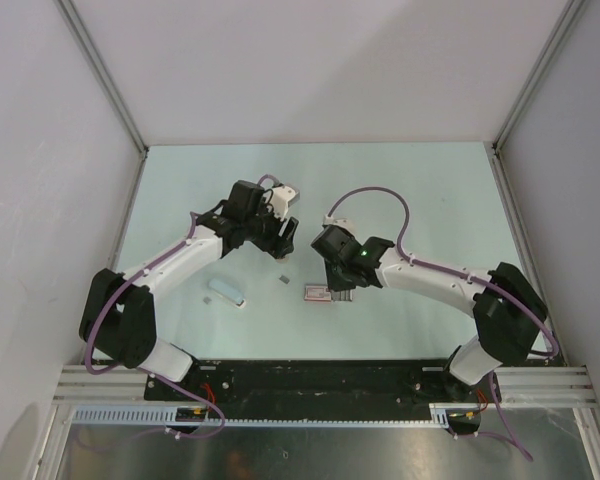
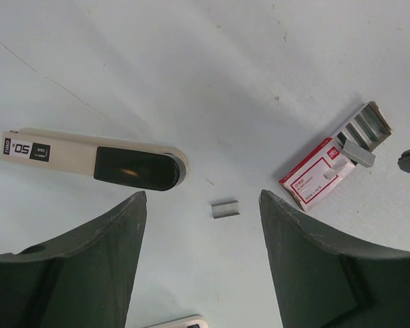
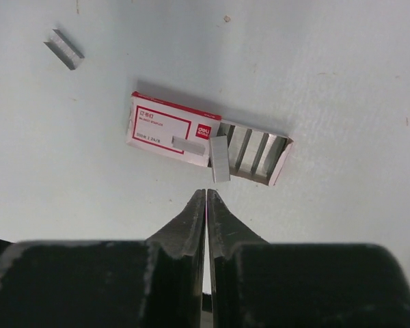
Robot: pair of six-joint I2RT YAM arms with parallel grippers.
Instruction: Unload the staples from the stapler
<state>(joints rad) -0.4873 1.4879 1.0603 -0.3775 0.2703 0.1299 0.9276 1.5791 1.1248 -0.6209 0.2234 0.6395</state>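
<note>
The stapler (image 2: 96, 160) is a long cream body with a black top, lying flat on the table; it is mostly hidden under my left gripper in the top view (image 1: 225, 291). A short grey strip of staples (image 2: 225, 209) lies loose on the table (image 1: 282, 281) (image 3: 63, 49). My left gripper (image 2: 201, 198) is open and empty, hovering with the strip just beyond its fingertips (image 1: 278, 246). My right gripper (image 3: 206, 193) is shut with nothing visible between its tips, just short of a red-and-white staple box (image 3: 171, 128) (image 1: 317, 293). A second staple strip (image 3: 219, 158) lies across the box's open tray.
The box's pulled-out tray (image 3: 256, 152) holds several staple strips and also shows in the left wrist view (image 2: 365, 130). A white object (image 2: 181, 323) pokes in at the bottom edge of the left wrist view. Grey walls enclose the pale green table (image 1: 430, 190).
</note>
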